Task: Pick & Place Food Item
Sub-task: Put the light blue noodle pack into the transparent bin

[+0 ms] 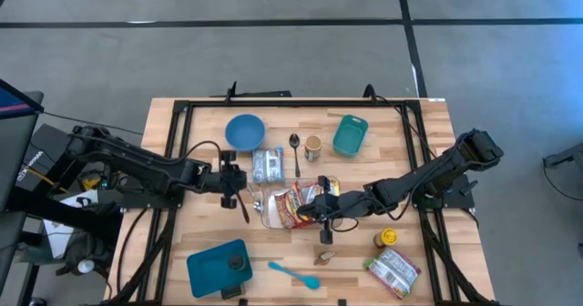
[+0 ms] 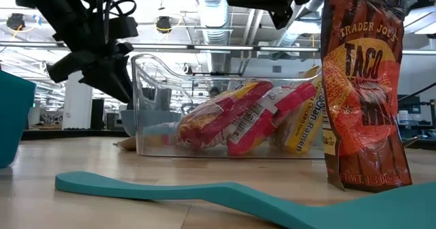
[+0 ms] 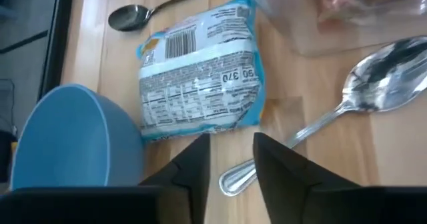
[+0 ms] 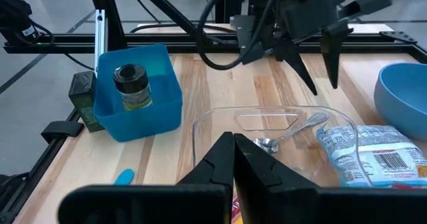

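My left gripper is open and hovers just above the handle end of a silver spoon, left of the clear container. Past it a light-blue food packet lies flat on the table beside a blue bowl. The container holds red-and-yellow food packets. My right gripper is shut above the container's right part. An orange taco bag stands upright on its bottom near the front edge; its top runs out of the low view.
A second spoon, a can and a teal bin sit at the far side. A blue bin with a jar stands front left, a teal spatula at the front, and a packet and a yellow-lidded jar front right.
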`<state>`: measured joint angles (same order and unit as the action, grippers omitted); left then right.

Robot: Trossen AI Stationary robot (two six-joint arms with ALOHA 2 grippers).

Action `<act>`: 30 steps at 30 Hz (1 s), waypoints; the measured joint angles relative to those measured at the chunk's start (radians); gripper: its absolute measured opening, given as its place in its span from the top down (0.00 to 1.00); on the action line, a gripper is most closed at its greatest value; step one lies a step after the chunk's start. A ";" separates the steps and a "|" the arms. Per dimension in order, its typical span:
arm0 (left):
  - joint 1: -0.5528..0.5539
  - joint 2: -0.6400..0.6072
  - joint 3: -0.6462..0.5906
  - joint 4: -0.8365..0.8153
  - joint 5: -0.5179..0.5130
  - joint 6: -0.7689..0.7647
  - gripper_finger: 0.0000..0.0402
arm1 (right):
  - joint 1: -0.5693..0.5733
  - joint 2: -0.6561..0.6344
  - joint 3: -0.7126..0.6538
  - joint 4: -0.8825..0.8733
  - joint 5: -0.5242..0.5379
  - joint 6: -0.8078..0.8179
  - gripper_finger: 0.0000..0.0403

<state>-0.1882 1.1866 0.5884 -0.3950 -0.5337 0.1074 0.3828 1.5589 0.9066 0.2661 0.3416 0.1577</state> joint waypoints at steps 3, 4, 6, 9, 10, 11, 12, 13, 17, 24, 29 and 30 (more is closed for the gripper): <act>0.013 0.000 -0.021 0.088 0.002 0.049 0.65 | 0.000 0.000 0.000 0.003 0.000 0.000 1.00; 0.017 0.000 -0.033 0.129 0.015 0.062 0.63 | 0.000 0.000 0.000 0.003 0.000 0.000 1.00; 0.024 0.000 -0.055 0.181 0.052 0.089 0.60 | 0.000 0.000 0.000 0.003 0.000 0.000 1.00; 0.033 0.000 -0.078 0.182 0.065 0.097 0.56 | 0.000 0.000 0.000 0.003 0.000 0.000 1.00; 0.037 0.000 -0.083 0.182 0.065 0.097 0.54 | 0.000 0.000 0.000 0.003 0.000 0.000 1.00; 0.041 0.000 -0.087 0.184 0.065 0.098 0.53 | 0.000 0.000 0.000 0.003 0.000 0.000 1.00; 0.046 0.000 -0.090 0.190 0.065 0.098 0.53 | 0.000 0.000 0.000 0.003 0.000 0.000 1.00; 0.050 0.000 -0.096 0.201 0.064 0.098 0.52 | 0.000 0.000 0.000 0.003 0.000 0.000 1.00; 0.064 0.000 -0.124 0.245 0.064 0.098 0.50 | -0.006 0.000 0.000 0.003 0.000 0.000 1.00; 0.066 0.000 -0.182 0.362 0.065 0.098 0.48 | -0.006 0.000 0.000 0.003 0.000 0.000 1.00; 0.066 0.000 -0.198 0.364 0.064 0.098 0.49 | -0.006 0.000 0.000 0.003 0.000 0.000 1.00; 0.066 0.000 -0.198 0.372 0.065 0.098 0.49 | -0.006 0.000 0.000 0.003 0.000 0.000 1.00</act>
<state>-0.1226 1.1868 0.3901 -0.0230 -0.4692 0.2056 0.3767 1.5589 0.9066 0.2695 0.3418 0.1577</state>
